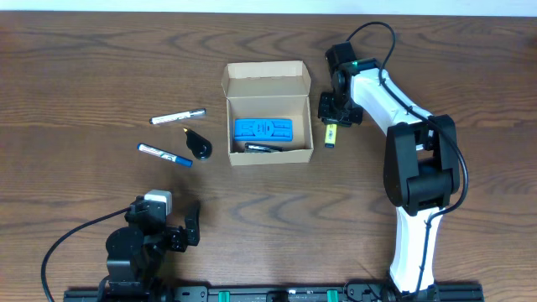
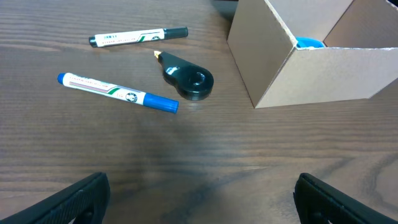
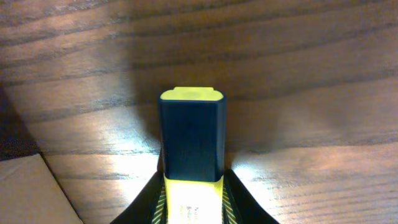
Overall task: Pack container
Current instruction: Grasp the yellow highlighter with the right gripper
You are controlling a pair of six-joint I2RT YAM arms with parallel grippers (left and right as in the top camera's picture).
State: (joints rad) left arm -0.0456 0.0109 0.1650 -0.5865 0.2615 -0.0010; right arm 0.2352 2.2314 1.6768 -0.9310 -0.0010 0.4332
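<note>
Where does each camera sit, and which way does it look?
Overhead: above the table, looking down on container, left gripper, right gripper.
Left wrist: low, facing blue marker and container; own fingertips at bottom corners.
Right wrist: near the table, on yellow highlighter between own fingers.
Shared: overhead and left wrist show the container.

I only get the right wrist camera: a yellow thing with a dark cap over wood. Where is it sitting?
Observer: That highlighter is held by the right gripper, just right of the open cardboard container.
Operator: Is anything inside it?
Observer: A blue object and a dark pen lie in it.
Operator: What is outside?
Observer: A black-capped marker, a blue marker and a black dispenser lie left of it, ahead of the open left gripper.
</note>
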